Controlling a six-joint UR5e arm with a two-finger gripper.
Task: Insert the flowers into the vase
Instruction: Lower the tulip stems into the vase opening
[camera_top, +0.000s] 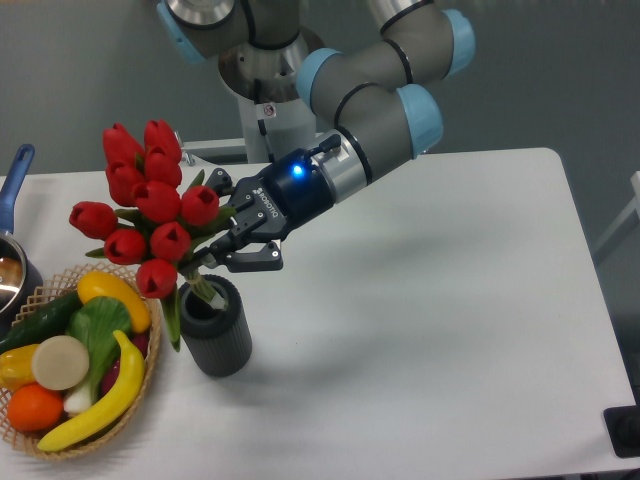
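Gripping red tulip bouquet, end effector, stems just above ribbed grey vase

The flowers, a bunch of red tulips with green stems and leaves, are leaning up and to the left, their stem ends just above the mouth of the vase. The vase, a short dark grey ribbed cylinder with a thick rim, is standing upright on the white table, just beside a basket.
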